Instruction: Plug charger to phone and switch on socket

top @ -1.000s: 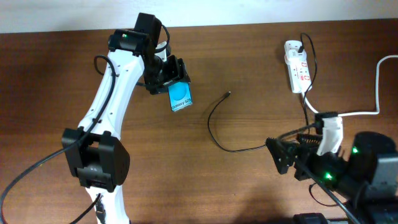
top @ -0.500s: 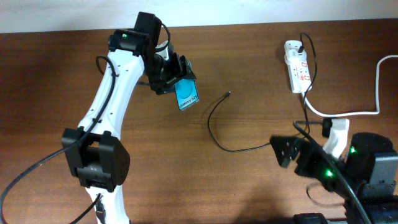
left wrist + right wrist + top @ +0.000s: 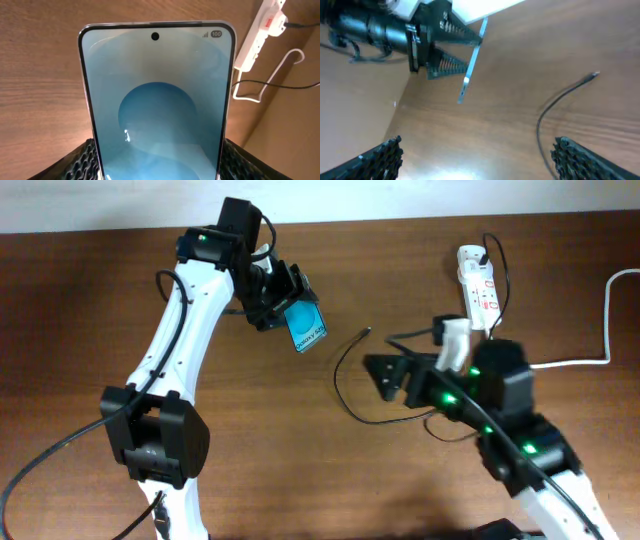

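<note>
Overhead, the charger (image 3: 336,375) and socket (image 3: 478,290) lie on a brown wooden table (image 3: 80,300).

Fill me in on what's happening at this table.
The left gripper has its jaws clamped on the phone and holds it off the table, screen lit. The right gripper, jaws wide open and empty, hovers next to the charger, whose connector tip lies loose on the wood. The socket sits at the far edge with a black plug in it. The charger is not yet in the phone.
</note>
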{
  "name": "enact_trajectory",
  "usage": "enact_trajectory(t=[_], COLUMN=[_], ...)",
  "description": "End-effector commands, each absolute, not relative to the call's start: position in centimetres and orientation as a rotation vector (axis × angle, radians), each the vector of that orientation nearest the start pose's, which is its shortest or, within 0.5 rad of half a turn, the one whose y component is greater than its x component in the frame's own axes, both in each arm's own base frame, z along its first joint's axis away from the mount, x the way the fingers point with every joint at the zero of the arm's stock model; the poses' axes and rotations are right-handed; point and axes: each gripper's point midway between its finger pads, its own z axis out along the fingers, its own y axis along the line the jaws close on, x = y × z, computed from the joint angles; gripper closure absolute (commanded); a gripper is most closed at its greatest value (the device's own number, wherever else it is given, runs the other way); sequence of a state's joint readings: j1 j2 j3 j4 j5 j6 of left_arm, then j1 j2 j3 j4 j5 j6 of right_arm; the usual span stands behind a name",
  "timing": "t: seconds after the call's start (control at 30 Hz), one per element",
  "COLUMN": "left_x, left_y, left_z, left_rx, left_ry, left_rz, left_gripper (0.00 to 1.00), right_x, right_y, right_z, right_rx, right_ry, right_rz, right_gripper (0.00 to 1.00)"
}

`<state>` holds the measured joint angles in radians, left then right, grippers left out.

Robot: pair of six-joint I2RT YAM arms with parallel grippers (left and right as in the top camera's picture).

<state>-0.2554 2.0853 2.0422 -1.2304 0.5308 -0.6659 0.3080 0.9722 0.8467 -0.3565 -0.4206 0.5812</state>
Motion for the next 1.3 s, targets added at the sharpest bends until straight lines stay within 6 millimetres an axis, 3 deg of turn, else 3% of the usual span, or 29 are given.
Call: enact_trajectory(t=[0.0,0.1,0.2,0.47,0.57,0.67,0.87,0.97,1.13,1.27], left_x=[42.8,43.5,44.1,44.2,44.0,43.8,43.7,43.7,43.7,43.7], left_y=[-20.8,-21.0,-21.1,-21.6,-22.1,-22.3,-22.5,-22.5,-22.5,-22.5], left_z=[19.2,19.5,19.7,20.2,20.5,20.7,20.8,20.8,20.8,20.8], left_rx=[-0.498,-0.541,-0.592,-0.711,-0.699,-0.693,-0.688,-0.687,-0.687,-0.687], left_ry=[2.906,2.877,2.849,2.833,2.839,2.842,2.845,2.844,2.844,2.844], left_rz=[-0.982,-1.000,-1.013,-1.077,-1.129,-1.155,-1.174,-1.174,-1.174,-1.173], left_gripper=[0.72,0.72,0.72,0.69,0.69,0.67,0.67,0.67,0.66,0.66], right_x=[30.7,32.4,33.1,37.2,38.1,38.6,39.3,39.8,39.8,39.9], right_y=[19.0,20.4,23.0,25.6,26.1,26.5,26.4,26.8,27.0,27.0], right_z=[24.3,23.8,24.0,20.9,21.2,21.2,22.0,19.9,20.5,21.0], right_rx=[-0.008,0.122,0.101,0.187,0.184,0.182,0.197,0.229,0.220,0.218], right_ry=[2.144,2.110,2.065,2.017,1.971,1.942,1.890,1.930,1.908,1.888], right_rz=[0.925,0.878,0.908,0.938,0.957,0.970,0.969,0.972,0.990,1.000], right_gripper=[0.01,0.02,0.02,0.02,0.00,0.23,0.26,0.41,0.66,0.72])
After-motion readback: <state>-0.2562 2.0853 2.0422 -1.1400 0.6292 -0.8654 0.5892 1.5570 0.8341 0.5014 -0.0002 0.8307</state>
